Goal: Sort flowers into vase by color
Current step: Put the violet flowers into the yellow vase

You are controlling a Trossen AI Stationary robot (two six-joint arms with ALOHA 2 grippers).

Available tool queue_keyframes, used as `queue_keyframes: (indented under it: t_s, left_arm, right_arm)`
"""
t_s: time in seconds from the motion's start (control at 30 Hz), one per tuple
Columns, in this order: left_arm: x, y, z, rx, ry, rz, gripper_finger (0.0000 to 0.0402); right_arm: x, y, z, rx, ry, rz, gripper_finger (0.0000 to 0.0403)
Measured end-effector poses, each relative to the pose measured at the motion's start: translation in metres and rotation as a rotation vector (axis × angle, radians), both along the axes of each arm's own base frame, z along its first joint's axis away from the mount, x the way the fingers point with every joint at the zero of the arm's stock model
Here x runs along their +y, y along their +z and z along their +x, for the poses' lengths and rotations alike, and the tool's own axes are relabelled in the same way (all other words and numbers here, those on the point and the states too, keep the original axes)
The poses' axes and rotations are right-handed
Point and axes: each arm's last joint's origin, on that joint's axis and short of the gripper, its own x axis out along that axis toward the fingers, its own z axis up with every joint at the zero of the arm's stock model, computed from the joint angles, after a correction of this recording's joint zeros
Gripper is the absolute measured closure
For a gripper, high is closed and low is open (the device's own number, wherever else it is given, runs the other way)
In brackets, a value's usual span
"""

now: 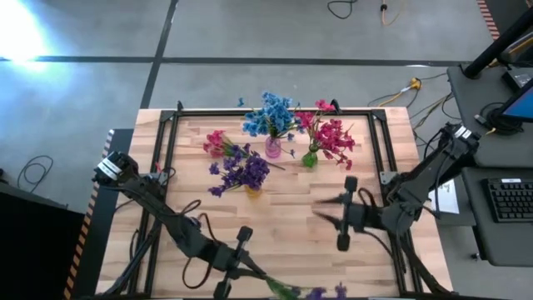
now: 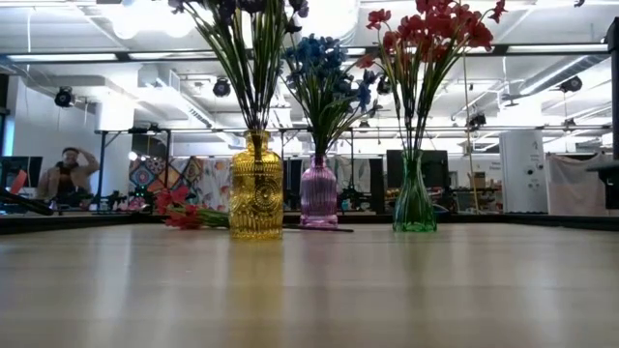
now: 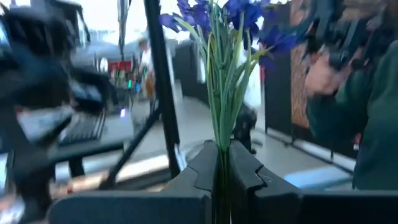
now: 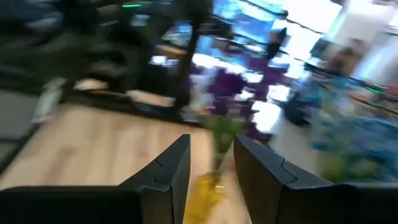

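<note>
The left gripper is clamped tight on a purple sprig: its thin green stems run up from between the two dark fingers, with purple-blue blooms fanning out above. In the high view that gripper sits low at the table's near edge, its arm stretched across from the left side, and the sprig's blooms trail off to its right along the table edge.

The right gripper hovers over the right half of the table, its arm reaching in from the right side and the fingers pointing left. Its jaws stand partly apart with nothing between them; in its own wrist view the fingers frame the yellow vase just ahead, blurred.

Beyond both grippers, toward the table's far side, stand three vases. The yellow vase holds purple flowers. The pink-purple vase holds bright blue flowers. The green vase holds red-pink flowers. One red-pink sprig lies flat on the wood just left of the yellow vase.

A person shows in the room behind the table.
</note>
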Motion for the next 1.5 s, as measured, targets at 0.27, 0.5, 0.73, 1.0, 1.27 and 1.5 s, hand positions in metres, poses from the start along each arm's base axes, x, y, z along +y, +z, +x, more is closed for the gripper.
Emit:
queue_keyframes:
  t_s: [0.27, 0.5, 0.73, 1.0, 1.27, 1.5]
  left_arm:
    - [0.004, 0.01, -0.004, -0.162, 0.005, -0.006, 0.0401]
    - [0.006, 0.005, 0.0, -0.157, 0.041, 0.004, 0.0401]
    - [0.013, 0.005, 0.004, -0.146, 0.21, 0.015, 0.0401]
    - [0.014, 0.002, 0.004, -0.132, 0.214, 0.027, 0.0402]
    - [0.015, 0.0, 0.005, -0.119, 0.226, 0.034, 0.0402]
    - [0.019, -0.002, 0.007, -0.088, 0.31, 0.034, 0.0402]
  right_arm:
    - [0.023, -0.04, 0.009, -0.038, 0.19, 0.092, 0.0302]
    - [0.052, -0.058, 0.043, -0.3, 0.195, 0.031, 0.0278]
    - [0.065, -0.062, 0.087, -0.324, 0.237, 0.012, 0.0193]
    - [0.071, -0.054, 0.111, -0.349, 0.206, -0.026, 0.0127]
    - [0.073, -0.052, 0.111, -0.364, 0.261, -0.034, 0.0139]
    - [0.071, -0.048, 0.115, -0.378, 0.297, -0.03, 0.0199]
